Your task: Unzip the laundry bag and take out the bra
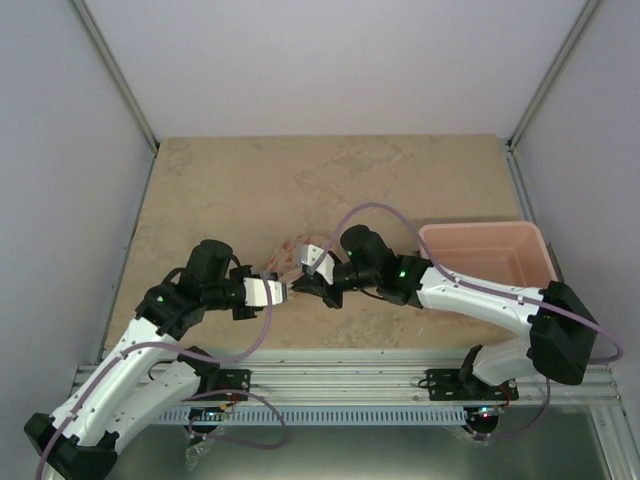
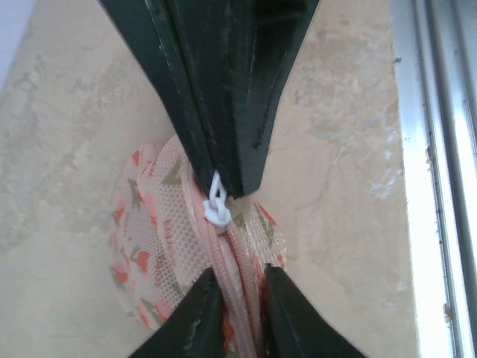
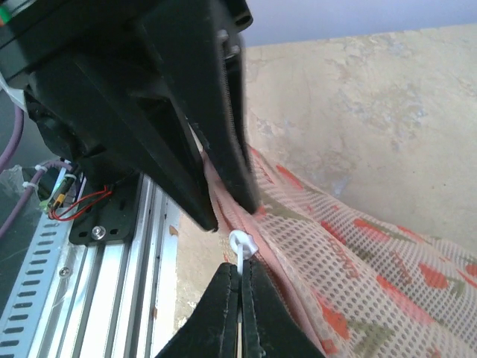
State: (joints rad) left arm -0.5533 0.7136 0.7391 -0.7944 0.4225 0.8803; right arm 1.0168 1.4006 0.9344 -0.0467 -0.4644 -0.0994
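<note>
Pinching the white pull (image 2: 216, 207) at the bag's end, the right gripper (image 3: 240, 267) has its jaws fully together, with only the pull's loop showing above the tips. Left gripper (image 2: 238, 272) is narrowed to a slit and clamped on the pink rim (image 2: 237, 321), just behind the pull. The two grippers meet nose to nose, tips nearly touching.

Bag (image 2: 149, 231) hangs from the grippers above the table (image 1: 300, 170), mid-width, toward the near side. In the top view both grippers cover most of it. The zip looks closed along the short stretch visible, though the view is tight.

Edges: metal rail (image 1: 350, 375) runs along the near edge, close behind the left gripper. Pink tub (image 1: 480, 228) sits to the right, well apart from the bag, with the right forearm passing its near-left corner. Bare tabletop lies beyond the bag and to its left.
</note>
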